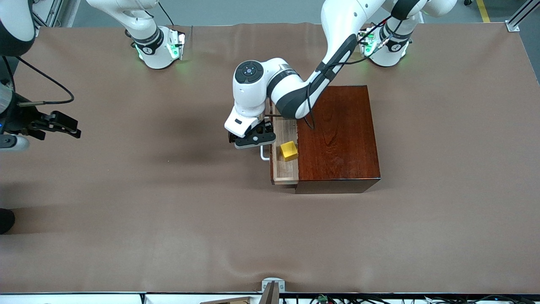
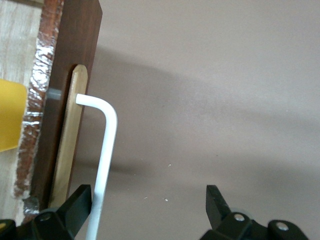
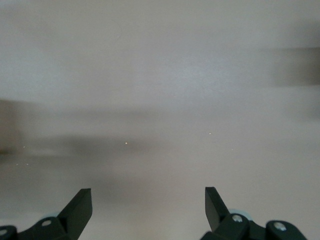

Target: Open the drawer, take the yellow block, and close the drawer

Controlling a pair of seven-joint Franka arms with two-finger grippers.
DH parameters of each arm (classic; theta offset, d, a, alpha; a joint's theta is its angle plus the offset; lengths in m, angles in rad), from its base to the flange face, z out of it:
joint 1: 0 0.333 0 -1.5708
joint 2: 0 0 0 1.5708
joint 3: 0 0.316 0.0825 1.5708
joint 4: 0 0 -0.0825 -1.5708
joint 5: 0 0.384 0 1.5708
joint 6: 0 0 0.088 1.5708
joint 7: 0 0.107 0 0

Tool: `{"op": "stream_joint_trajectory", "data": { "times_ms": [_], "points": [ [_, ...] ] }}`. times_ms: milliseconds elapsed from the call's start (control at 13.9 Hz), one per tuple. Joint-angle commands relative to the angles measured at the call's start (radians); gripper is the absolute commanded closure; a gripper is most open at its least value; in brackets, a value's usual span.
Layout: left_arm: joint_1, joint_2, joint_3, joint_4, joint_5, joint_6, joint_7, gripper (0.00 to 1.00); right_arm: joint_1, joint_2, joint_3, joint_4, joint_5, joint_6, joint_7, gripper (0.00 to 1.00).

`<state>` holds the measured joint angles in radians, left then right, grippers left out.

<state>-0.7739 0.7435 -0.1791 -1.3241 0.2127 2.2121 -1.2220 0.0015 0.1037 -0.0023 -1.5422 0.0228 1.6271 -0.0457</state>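
Front view, drawer (image 1: 284,169) open, yellow block (image 1: 289,150) inside; left pincer (image 1: 252,137) wide at handle (image 1: 264,153); right pincer (image 1: 63,124) wide

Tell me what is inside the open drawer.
The drawer, partly pulled out of the wooden box, holds the yellow block on its pale floor. The part inside the box and under the left arm is hidden.

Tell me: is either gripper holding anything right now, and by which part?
Nothing is held. The left gripper is open at the drawer's white handle, the bar beside one finger, unclamped. The right gripper waits open over bare table.
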Motion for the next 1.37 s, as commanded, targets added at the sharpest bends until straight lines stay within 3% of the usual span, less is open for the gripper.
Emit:
{"op": "stream_joint_trajectory", "data": {
  "times_ms": [0, 794, 1082, 1299],
  "points": [
    [-0.011, 0.016, -0.003, 0.029, 0.017, 0.024, -0.036, 0.00, 0.027, 0.039, -0.001, 0.024, 0.009, 0.000, 0.012, 0.00],
    [-0.019, 0.034, -0.003, 0.028, 0.010, 0.069, -0.054, 0.00, 0.164, 0.217, -0.001, 0.030, 0.006, 0.174, 0.012, 0.00],
    [-0.022, 0.036, -0.003, 0.019, 0.011, 0.063, -0.047, 0.00, 0.146, 0.244, -0.004, 0.030, 0.019, 0.209, 0.007, 0.00],
    [-0.024, 0.036, -0.002, 0.010, 0.027, 0.016, -0.039, 0.00, 0.103, 0.274, -0.005, 0.030, 0.077, 0.211, 0.006, 0.00]
  ]
}}
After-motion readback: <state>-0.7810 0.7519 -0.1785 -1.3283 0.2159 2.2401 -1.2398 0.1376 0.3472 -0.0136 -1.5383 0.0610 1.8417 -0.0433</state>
